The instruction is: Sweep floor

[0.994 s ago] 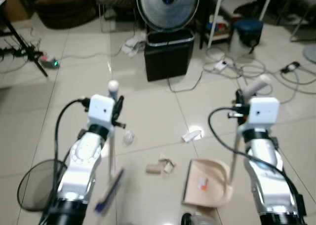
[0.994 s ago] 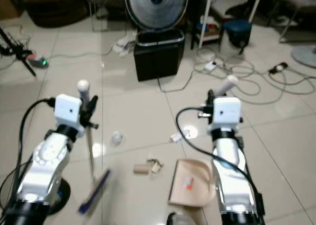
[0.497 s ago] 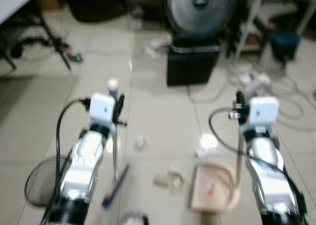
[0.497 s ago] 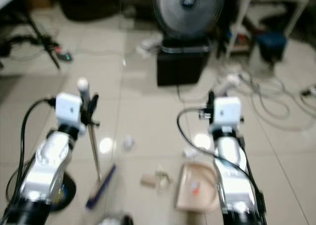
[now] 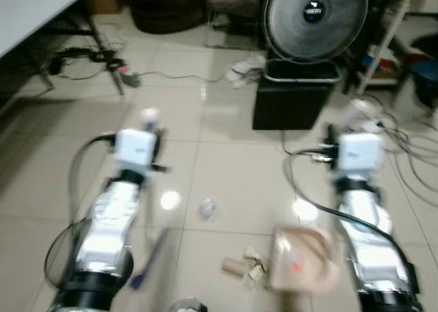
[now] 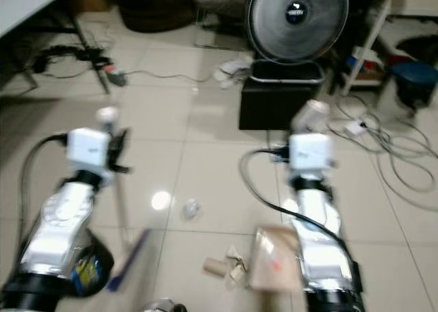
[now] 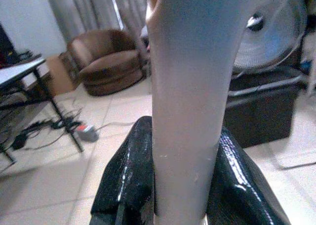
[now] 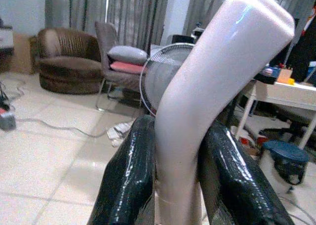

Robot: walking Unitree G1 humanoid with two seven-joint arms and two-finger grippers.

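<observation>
My left gripper (image 5: 156, 146) is shut on the pale broom handle (image 7: 190, 101), which stands nearly upright. The broom's blue brush head (image 5: 147, 261) rests on the tiles below. My right gripper (image 5: 329, 150) is shut on the curved handle (image 8: 207, 87) of the beige dustpan (image 5: 301, 258), which sits on the floor with a small orange scrap in it. Between brush and pan lie a cardboard roll (image 5: 233, 265) and crumpled paper bits (image 5: 255, 265). A clear crumpled wrapper (image 5: 206, 207) lies a little farther out.
A black bin (image 5: 294, 100) stands ahead with a round fan (image 5: 315, 16) behind it. Loose cables (image 5: 410, 154) spread over the tiles on the right. A table (image 5: 34, 7) and a power strip (image 5: 128, 77) are at the far left. A dark round base (image 6: 89, 271) sits by my left arm.
The whole picture has shifted to the right and is blurred, so the camera has turned left. Both grippers keep their hold on the broom and the dustpan.
</observation>
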